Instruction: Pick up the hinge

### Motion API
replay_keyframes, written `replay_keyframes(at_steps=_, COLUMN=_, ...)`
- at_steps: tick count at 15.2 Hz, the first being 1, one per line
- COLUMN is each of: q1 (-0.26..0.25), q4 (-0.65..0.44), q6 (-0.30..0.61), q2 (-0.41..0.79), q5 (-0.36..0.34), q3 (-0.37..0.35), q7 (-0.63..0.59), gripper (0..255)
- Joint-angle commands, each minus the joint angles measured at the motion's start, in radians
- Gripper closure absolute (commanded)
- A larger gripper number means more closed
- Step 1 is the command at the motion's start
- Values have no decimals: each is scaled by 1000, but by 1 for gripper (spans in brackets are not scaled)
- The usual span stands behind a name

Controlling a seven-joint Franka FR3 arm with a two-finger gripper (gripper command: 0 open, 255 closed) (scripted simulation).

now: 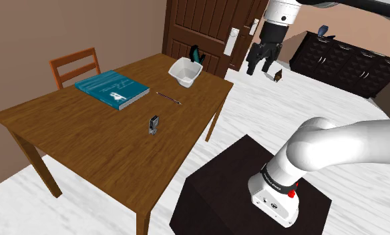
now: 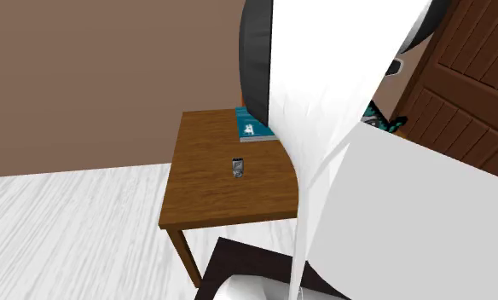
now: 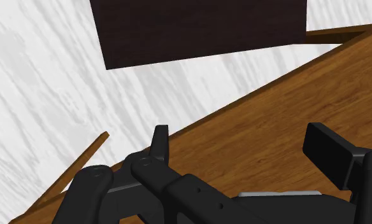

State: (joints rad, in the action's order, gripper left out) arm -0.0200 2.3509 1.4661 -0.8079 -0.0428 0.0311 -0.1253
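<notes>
Hinge (image 1: 154,125), seemingly upright, on table (image 1: 73,137); gripper (image 1: 260,69) open.

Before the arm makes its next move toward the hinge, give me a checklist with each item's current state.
1. Fingers apart and empty: ok. The gripper is open and holds nothing.
2. Hinge located: ok. The hinge stands on the table, near its middle.
3. Gripper above the hinge: not ok. It hangs high at the shoulder view's upper right, well away from the hinge.
4. Room around the hinge: ok. The teal book, the thin stick and the white bowl all lie apart from it.
5. Fingers lined up with the hinge's narrow side: cannot tell.
</notes>
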Motion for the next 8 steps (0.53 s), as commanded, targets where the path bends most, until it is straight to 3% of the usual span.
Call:
replay_keyframes(at_steps=1, q1=0, q4=0, q6=0, q2=0, q5=0, q3=0, q7=0, gripper=0)
replay_keyframes(at_steps=8, q1=-42, q4=34, q6=183, q2=171, q5=61, q3=-70, q7=-66, gripper=0)
